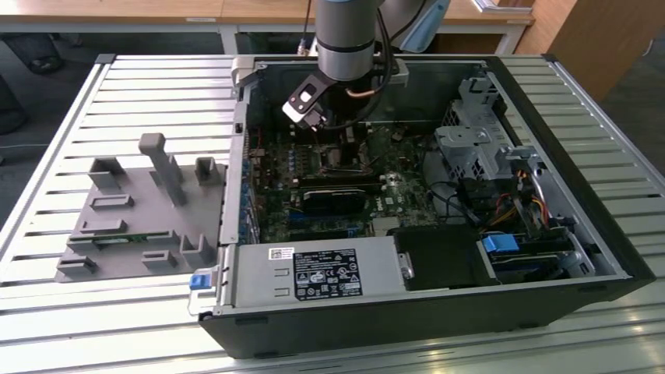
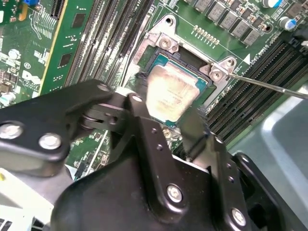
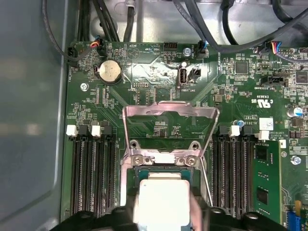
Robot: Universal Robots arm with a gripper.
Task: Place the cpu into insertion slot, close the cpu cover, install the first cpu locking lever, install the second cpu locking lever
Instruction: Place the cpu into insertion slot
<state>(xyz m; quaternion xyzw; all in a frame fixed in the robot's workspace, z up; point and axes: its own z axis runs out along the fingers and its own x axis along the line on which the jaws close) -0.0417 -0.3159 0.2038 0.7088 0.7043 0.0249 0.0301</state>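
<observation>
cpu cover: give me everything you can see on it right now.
The cpu cover is a thin silver metal frame with a large square opening; green board shows through it. It stands swung up, open, hinged at the rim of the insertion slot, beside two screws. Nothing touches it.

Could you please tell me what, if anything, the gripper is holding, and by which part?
The gripper holds nothing; it is open above the cpu, right over the insertion slot.

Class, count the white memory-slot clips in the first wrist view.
4 white clips: two on one side of the raised cpu cover, two on the other; more may be hidden.
</observation>
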